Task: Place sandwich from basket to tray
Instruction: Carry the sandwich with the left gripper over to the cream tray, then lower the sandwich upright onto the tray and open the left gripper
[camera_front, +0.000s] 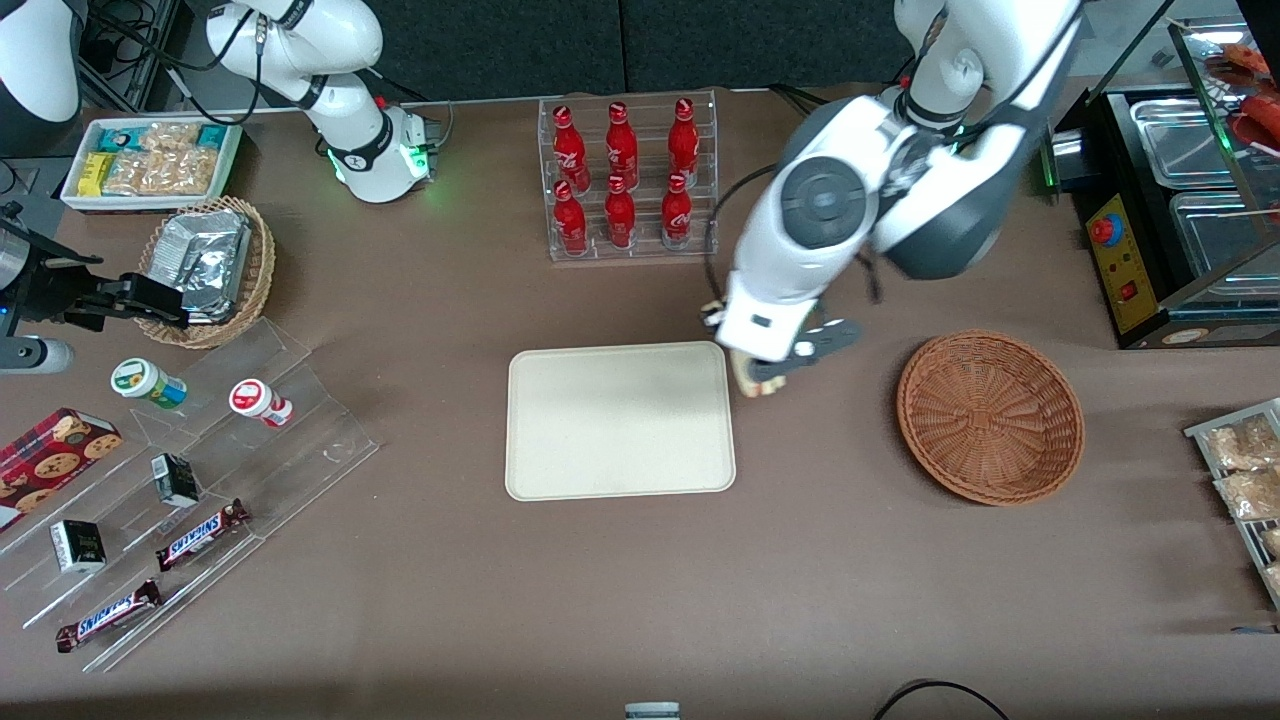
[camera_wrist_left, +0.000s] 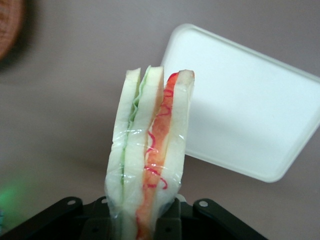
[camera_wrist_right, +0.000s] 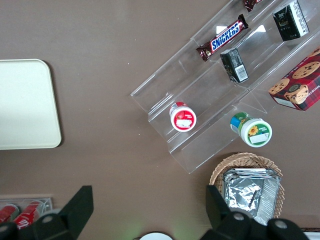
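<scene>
The sandwich (camera_wrist_left: 150, 150), a film-wrapped wedge of white bread with green and red-orange filling, stands upright between the fingers of my gripper (camera_wrist_left: 148, 220), which is shut on its lower end. In the front view the gripper (camera_front: 765, 375) hangs above the table between the cream tray (camera_front: 620, 420) and the reddish-brown wicker basket (camera_front: 990, 415), close to the tray's edge. Only a sliver of the sandwich (camera_front: 748, 378) shows under the wrist there. The tray (camera_wrist_left: 245, 115) has nothing on it, and the basket holds nothing. A rim of the basket (camera_wrist_left: 7, 25) shows in the wrist view.
A clear rack of red bottles (camera_front: 625, 175) stands farther from the camera than the tray. Toward the parked arm's end are a tan basket of foil packets (camera_front: 205, 265), a white snack bin (camera_front: 150, 160) and an acrylic stand (camera_front: 200, 480). A food warmer (camera_front: 1180, 200) is at the working arm's end.
</scene>
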